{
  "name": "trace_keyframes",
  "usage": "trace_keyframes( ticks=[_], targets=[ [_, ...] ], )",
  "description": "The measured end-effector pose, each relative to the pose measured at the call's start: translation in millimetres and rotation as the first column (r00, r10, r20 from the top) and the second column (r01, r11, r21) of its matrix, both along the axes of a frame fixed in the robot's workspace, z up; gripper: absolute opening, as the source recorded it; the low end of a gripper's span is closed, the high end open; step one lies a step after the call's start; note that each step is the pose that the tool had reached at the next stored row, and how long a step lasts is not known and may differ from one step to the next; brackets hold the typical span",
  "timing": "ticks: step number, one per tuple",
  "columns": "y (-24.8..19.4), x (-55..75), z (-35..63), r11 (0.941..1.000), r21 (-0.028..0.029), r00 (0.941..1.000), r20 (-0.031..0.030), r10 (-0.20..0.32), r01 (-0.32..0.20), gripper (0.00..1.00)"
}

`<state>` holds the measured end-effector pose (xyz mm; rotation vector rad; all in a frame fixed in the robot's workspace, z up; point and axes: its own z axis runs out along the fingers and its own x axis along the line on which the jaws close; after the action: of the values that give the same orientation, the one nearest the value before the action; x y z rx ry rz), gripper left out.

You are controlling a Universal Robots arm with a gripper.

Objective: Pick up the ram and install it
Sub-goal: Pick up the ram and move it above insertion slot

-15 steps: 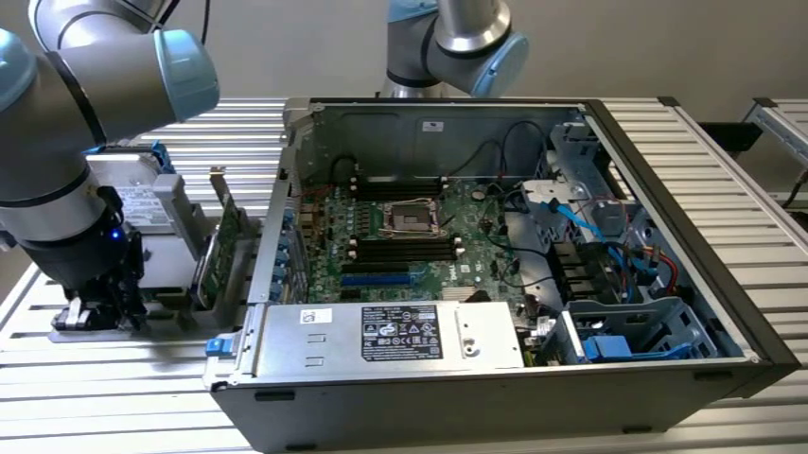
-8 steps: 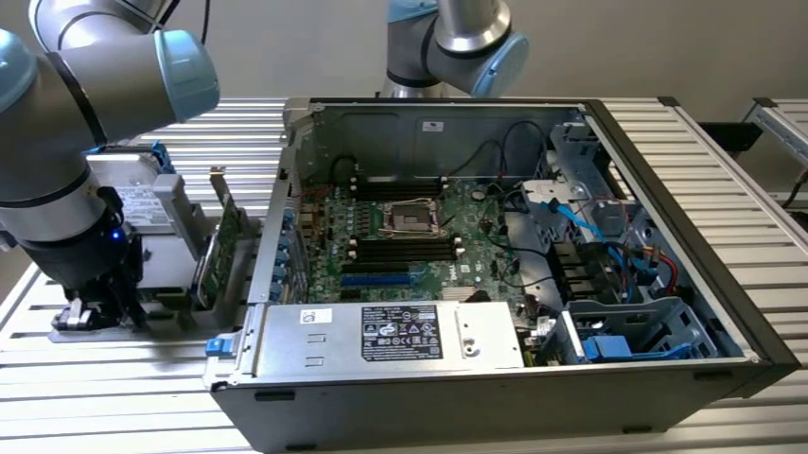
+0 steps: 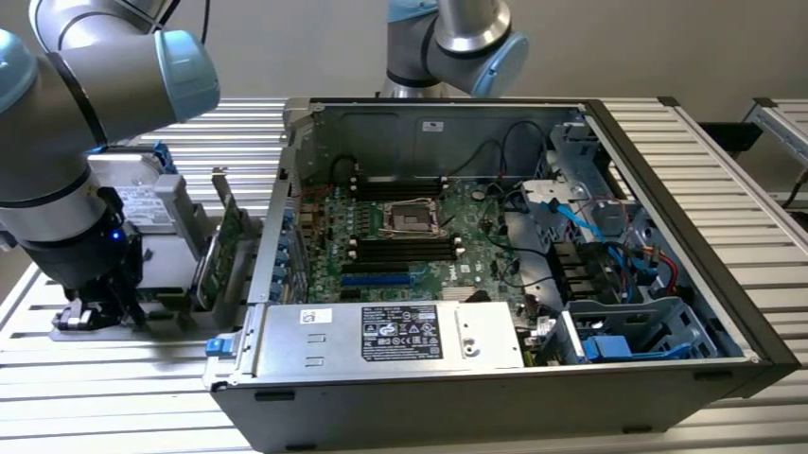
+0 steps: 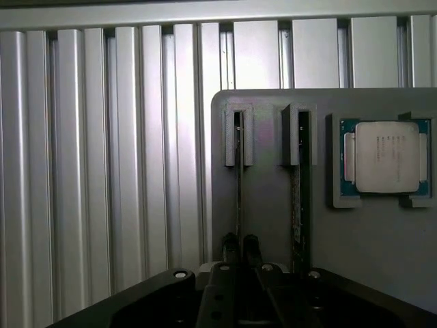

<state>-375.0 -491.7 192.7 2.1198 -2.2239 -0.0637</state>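
Aluminium slats (image 3: pixel 127 397) are seen beneath everything. At the exterior view's left, the gripper (image 4: pixel 240 247) is lowered onto a grey holder (image 4: pixel 273 205). Its fingers (image 4: pixel 231 244) are drawn narrow and closed on the ram (image 4: pixel 239 184), which is stood on edge in a holder slot. A second stick (image 4: pixel 298 205) is slotted just beside it, with a processor (image 4: pixel 386 157) seated near. Farther right in the exterior view, a green card (image 3: pixel 227 255) is stood upright, followed by the open case (image 3: pixel 378 142).
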Motion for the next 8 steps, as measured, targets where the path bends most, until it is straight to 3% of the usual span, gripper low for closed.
trace_keyframes(
  ticks=[8],
  targets=[
    [0.0,0.0,0.0,1.0000,0.0001,1.0000,0.0001,0.000,0.000,0.14]
  ],
)
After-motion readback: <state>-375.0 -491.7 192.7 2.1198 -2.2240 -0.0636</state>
